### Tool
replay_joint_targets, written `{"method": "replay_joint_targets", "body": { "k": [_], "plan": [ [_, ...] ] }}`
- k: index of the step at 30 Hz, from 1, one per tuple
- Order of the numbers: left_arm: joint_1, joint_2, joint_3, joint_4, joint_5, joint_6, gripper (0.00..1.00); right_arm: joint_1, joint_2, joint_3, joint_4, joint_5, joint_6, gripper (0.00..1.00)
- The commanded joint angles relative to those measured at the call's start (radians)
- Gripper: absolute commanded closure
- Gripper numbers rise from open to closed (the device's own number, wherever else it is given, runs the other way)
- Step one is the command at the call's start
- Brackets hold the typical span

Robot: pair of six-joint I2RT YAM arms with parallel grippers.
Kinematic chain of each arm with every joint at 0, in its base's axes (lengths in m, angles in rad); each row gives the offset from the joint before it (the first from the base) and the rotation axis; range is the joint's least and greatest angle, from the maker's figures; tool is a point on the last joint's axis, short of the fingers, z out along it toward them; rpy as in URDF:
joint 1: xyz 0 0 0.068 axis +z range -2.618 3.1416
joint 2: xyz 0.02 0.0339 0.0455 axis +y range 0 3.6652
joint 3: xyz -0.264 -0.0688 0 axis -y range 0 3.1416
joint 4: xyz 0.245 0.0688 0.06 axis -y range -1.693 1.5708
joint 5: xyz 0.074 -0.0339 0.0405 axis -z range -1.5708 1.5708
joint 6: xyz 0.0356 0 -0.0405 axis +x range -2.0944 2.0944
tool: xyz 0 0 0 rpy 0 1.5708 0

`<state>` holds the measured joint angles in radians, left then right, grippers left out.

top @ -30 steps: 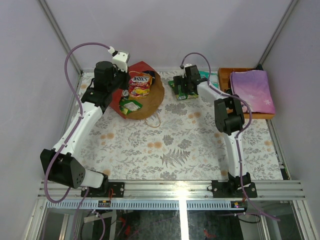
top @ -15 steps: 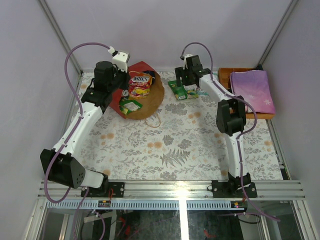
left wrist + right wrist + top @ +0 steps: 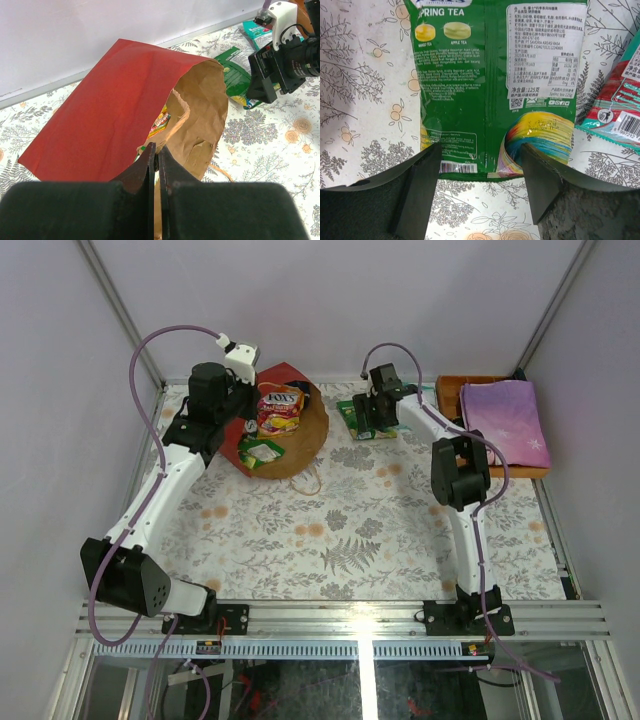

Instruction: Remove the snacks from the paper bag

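The paper bag (image 3: 287, 377) lies on its side at the back left, red outside, its brown mouth (image 3: 202, 112) facing the table's middle. Inside it show a yellow-red packet (image 3: 280, 407) and a green packet (image 3: 260, 451). My left gripper (image 3: 155, 152) is shut on the bag's rim at its left side (image 3: 243, 418). My right gripper (image 3: 480, 150) is open and empty, its jaws astride the near end of a green Spring Tea packet (image 3: 495, 75) lying flat on the cloth (image 3: 358, 420). A teal packet (image 3: 620, 110) lies just right of it.
An orange-brown wooden tray (image 3: 450, 390) stands at the back right with a purple book (image 3: 505, 420) on it. The bag's paper handle (image 3: 312, 480) trails onto the floral cloth. Walls close in the back and both sides.
The right gripper lifted back off the green packet half a second ago and has come down over it again, open. The left arm and the bag have not moved.
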<state>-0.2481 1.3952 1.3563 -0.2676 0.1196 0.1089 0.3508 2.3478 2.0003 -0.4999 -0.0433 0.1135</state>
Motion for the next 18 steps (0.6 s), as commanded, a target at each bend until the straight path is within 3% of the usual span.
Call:
{"method": "replay_joint_targets", "body": {
  "k": [1, 18],
  "plan": [
    [-0.007, -0.037, -0.003, 0.075, -0.001, 0.001, 1.0, 0.003, 0.055, 0.086, -0.046, 0.038, 0.038, 0.27],
    [-0.007, -0.013, -0.008, 0.077, -0.024, 0.015, 1.0, -0.016, 0.257, 0.358, -0.095, 0.143, 0.201, 0.21]
  ]
}}
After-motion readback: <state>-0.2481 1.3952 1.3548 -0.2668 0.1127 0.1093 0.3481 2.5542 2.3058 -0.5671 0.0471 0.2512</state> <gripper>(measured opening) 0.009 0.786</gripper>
